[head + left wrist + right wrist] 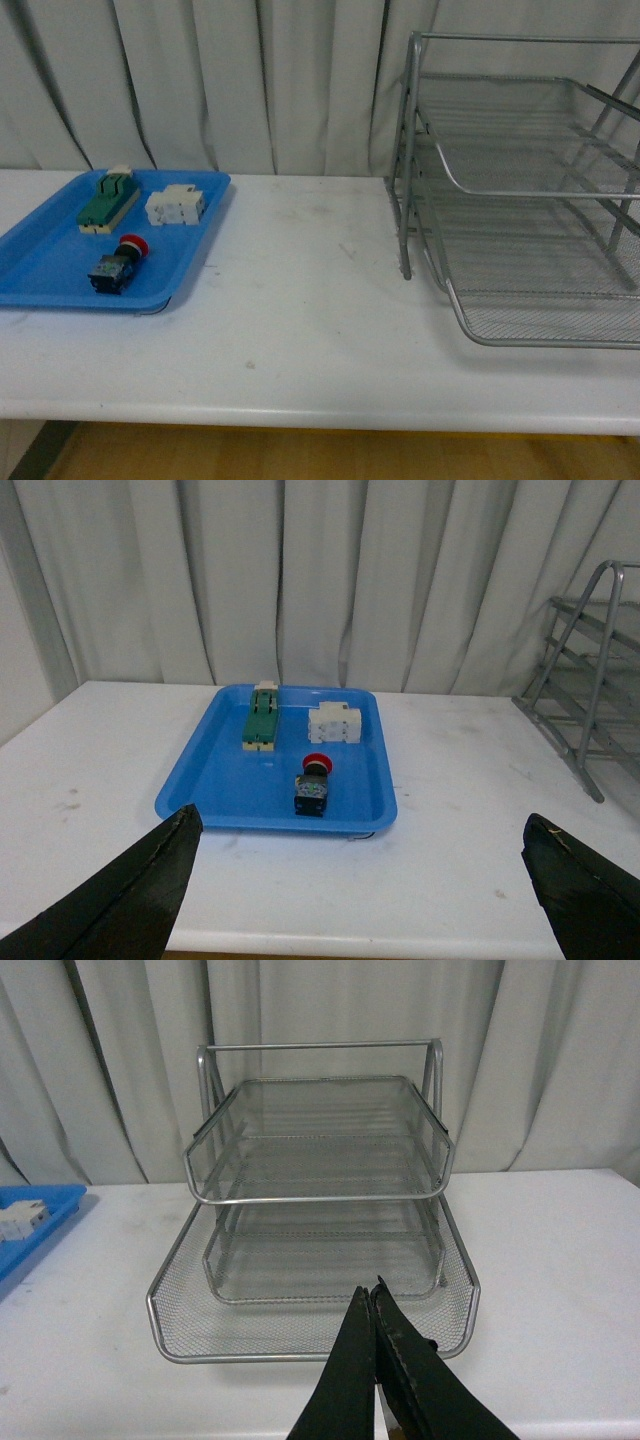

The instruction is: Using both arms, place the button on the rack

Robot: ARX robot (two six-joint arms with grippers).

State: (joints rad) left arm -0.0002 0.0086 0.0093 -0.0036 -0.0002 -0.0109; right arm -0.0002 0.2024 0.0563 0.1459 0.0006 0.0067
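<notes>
L. claw (360, 820) is held spread wide. The button (313, 785) is seen just ahead of it, lying in the blue tray (250, 823) on the counter (470, 880), red cap turned away from the claw. R. claw (368, 1295) is pressed together, nothing pinched. The rack (320, 1198) is set directly ahead of it, lowest tier nearest.

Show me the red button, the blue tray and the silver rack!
button (312, 792), left wrist view, on its black body.
blue tray (45, 255), front view, on its bare floor.
rack (320, 1200), right wrist view, on a tier's front rim.
</notes>
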